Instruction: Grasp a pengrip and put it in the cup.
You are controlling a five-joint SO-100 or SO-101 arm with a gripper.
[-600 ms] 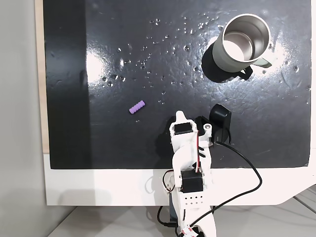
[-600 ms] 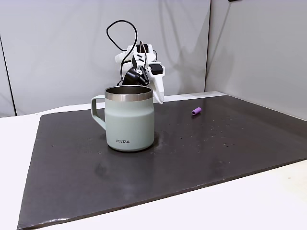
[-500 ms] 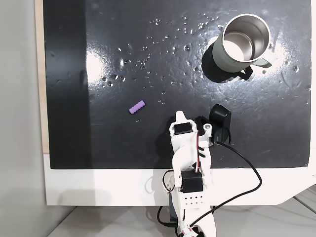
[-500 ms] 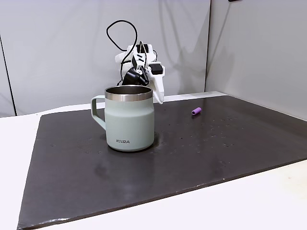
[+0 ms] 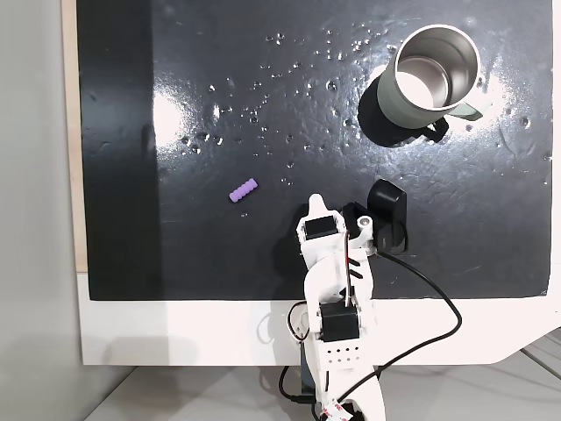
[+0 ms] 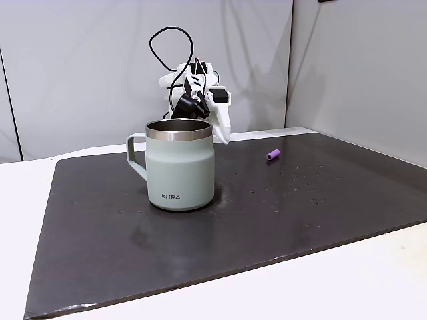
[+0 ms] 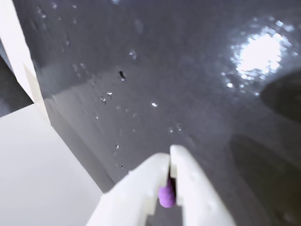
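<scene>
– Purple rubber on black: where do I find it from above?

– In the fixed view looking down, your pengrip (image 5: 244, 189) lies flat on the black mat (image 5: 175, 70), tilted, its right end higher in the picture. It sits well left of the fingers (image 5: 316, 209) and touches nothing else. The cup (image 5: 434, 74) stands upright near the mat's upper right corner, handle toward the lower right. The arm reaches in from the white bench (image 5: 175, 333) at the bottom edge.

– And from the side?

– In the fixed view level with the bench, the cup (image 6: 180, 167) stands in front, handle to the left. The fingers (image 6: 223, 127) hang behind its rim, pointing down, above the mat. The pengrip (image 6: 272, 155) lies farther back on the right, apart from both.

– What are the fingers doing?

– In the wrist view you see the two white fingers (image 7: 190, 179) pressed close together, tips meeting, with a thin slit below. A bit of purple (image 7: 165, 194) shows in that slit; I cannot tell from here whether it touches them. From above, the pengrip lies on the mat, so they clench nothing.
</scene>
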